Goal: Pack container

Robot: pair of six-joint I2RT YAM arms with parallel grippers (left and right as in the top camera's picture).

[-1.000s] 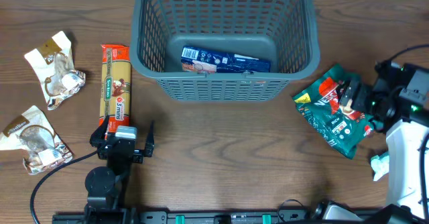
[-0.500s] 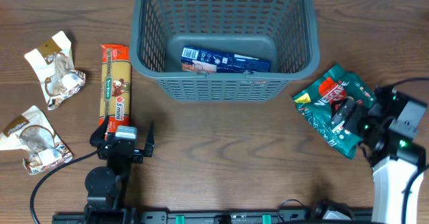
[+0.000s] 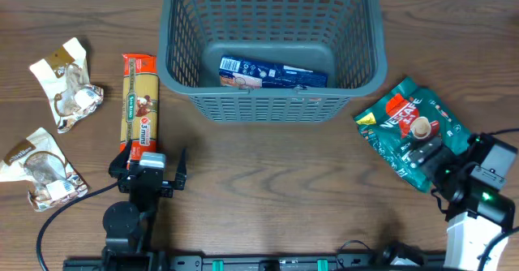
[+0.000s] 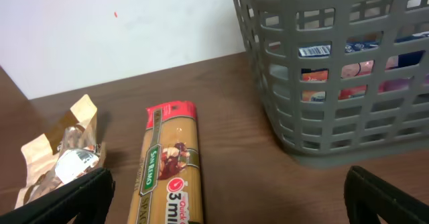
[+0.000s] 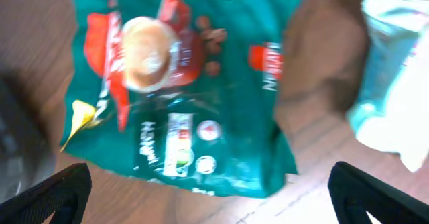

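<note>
Right fingers (image 5: 50,194) and left fingers (image 4: 67,200) are gaping wide, empty; the green snack bag (image 5: 181,83) (slick film) is likely risking slipping from a shallow pinch before the container (image 3: 272,105).

The container (image 3: 268,105) sits at the upper centre of the desk (image 3: 268,190), with a box (image 3: 273,73) lying inside it. A pasta packet (image 3: 138,101) lies to its left. At the left edge lies a crumpled packet (image 3: 66,83), with a second crumpled packet (image 3: 40,169) below it. A snack bag (image 3: 397,125) lies at the right.
</note>
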